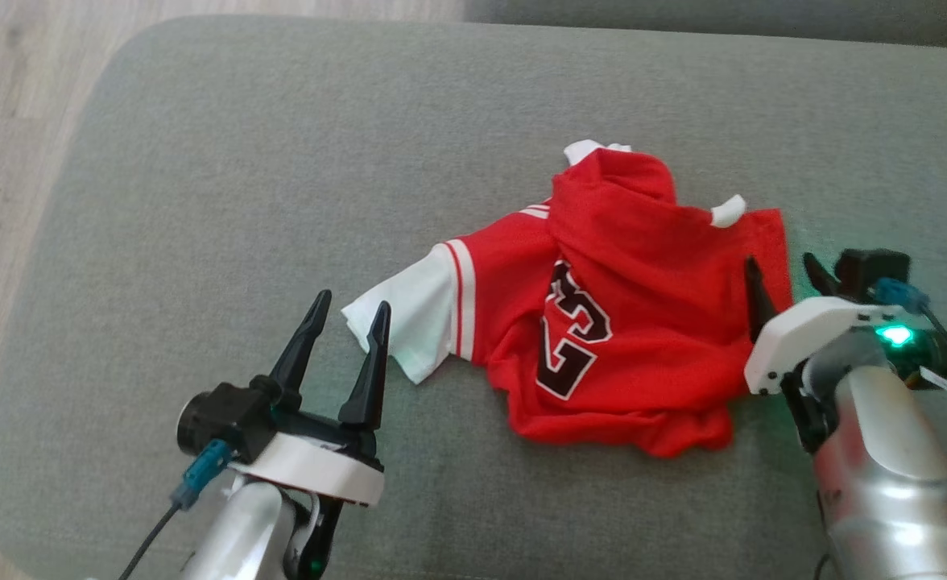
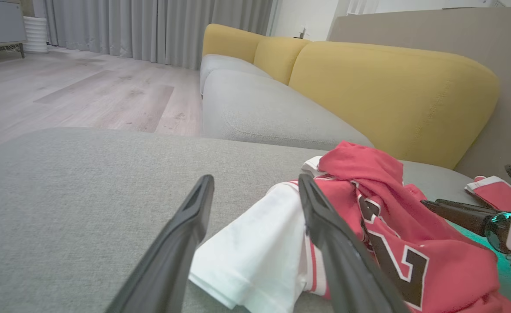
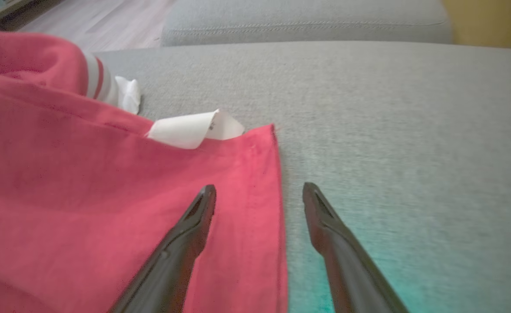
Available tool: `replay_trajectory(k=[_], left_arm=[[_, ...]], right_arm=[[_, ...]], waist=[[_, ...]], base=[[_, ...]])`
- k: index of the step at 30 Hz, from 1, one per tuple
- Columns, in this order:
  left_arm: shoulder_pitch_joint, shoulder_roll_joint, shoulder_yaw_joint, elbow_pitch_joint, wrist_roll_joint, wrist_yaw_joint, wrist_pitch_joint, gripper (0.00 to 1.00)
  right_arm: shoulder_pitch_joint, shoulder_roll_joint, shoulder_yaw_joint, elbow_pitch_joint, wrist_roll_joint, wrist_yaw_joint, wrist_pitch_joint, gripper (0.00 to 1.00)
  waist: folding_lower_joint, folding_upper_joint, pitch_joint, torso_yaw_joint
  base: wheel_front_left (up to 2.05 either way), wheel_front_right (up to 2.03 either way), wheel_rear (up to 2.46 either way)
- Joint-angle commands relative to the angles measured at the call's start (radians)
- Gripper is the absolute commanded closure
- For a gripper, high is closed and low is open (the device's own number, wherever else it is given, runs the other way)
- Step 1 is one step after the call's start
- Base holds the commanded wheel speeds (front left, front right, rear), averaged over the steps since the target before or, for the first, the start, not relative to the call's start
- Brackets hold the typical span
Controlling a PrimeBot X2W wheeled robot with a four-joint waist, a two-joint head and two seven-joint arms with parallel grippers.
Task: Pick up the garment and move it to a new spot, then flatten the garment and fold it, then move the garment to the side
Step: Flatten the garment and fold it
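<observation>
While left end effector (image 1: 353,310) and right end effector (image 1: 779,262) sit wide open, empty, I'd pinch the garment (image 1: 602,322), crumpled mid cushion (image 1: 280,161), at left sleeve (image 1: 405,322) and right hem (image 1: 773,234), then lift evenly.

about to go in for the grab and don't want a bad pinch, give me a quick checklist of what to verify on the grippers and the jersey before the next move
1. The left gripper is open: ok, fingers spread.
2. The right gripper is open: ok.
3. The left gripper is aimed at the white sleeve: ok, the sleeve end lies between its fingers in the left wrist view.
4. The right gripper straddles the red hem: ok, one finger over fabric, the other over the cushion.
5. Fingers touch the fabric: cannot tell.
6. The jersey lies flat: not ok, it is bunched and folded over itself.
</observation>
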Motion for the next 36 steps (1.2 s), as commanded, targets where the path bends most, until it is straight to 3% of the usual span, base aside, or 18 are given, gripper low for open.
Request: replay_trajectory(k=[1,3,4,5,11,24,29,30,31,36], left_arm=[[-0.042,0.013,0.026,-0.026,-0.007,-0.006,-0.010,0.00],[-0.043,0.012,0.026,-0.026,-0.007,-0.006,-0.010,0.00],[-0.044,0.012,0.025,-0.026,-0.008,-0.006,-0.010,0.00],[-0.045,0.011,0.025,-0.026,-0.008,-0.006,-0.010,0.00],[-0.039,0.012,0.044,-0.023,-0.005,-0.006,-0.010,0.00],[-0.011,0.010,0.064,-0.029,0.006,-0.006,-0.010,0.00],[-0.005,0.009,0.070,-0.029,0.005,-0.006,-0.010,0.00],[-0.004,0.008,0.071,-0.030,0.006,-0.006,-0.010,0.00],[-0.002,0.008,0.072,-0.031,0.007,-0.006,-0.010,0.00],[0.005,0.012,0.078,-0.035,0.009,-0.006,-0.010,0.00]], right_arm=[[-0.054,0.002,0.021,0.015,-0.012,-0.002,0.001,0.00],[-0.070,0.002,0.018,0.057,-0.031,-0.002,0.010,0.00],[-0.076,0.002,0.019,0.080,-0.036,-0.002,0.019,0.21],[-0.082,0.002,0.022,0.102,-0.041,-0.002,0.026,1.00],[-0.101,0.002,-0.036,0.136,-0.061,-0.002,-0.052,1.00],[-0.030,0.002,-0.410,-0.011,-0.274,-0.002,-0.110,1.00],[-0.011,0.002,-0.405,0.017,-0.272,-0.002,-0.097,1.00],[-0.006,0.002,-0.399,0.021,-0.273,-0.002,-0.097,0.65],[-0.003,0.002,-0.400,0.019,-0.271,-0.002,-0.104,0.04],[-0.008,0.002,-0.332,0.012,-0.210,-0.002,-0.193,0.00]], waist=[[-0.0001,0.0000,0.011,0.018],[-0.0001,0.0000,0.014,0.023],[-0.0001,0.0000,0.014,0.024],[-0.0001,0.0000,0.014,0.025],[-0.0001,0.0000,0.000,0.001],[-0.0001,0.0000,-0.061,-0.080],[-0.0001,0.0000,-0.075,-0.093],[-0.0001,0.0000,-0.077,-0.096],[-0.0001,0.0000,-0.079,-0.100],[-0.0001,0.0000,-0.091,-0.123]], base=[[0.00,0.00,0.00],[0.00,0.00,0.00],[0.00,0.00,0.00],[0.00,0.00,0.00],[0.00,0.00,0.00],[0.00,0.00,0.00],[0.00,0.00,0.00],[0.00,0.00,0.00],[0.00,0.00,0.00],[0.00,0.00,0.00]])
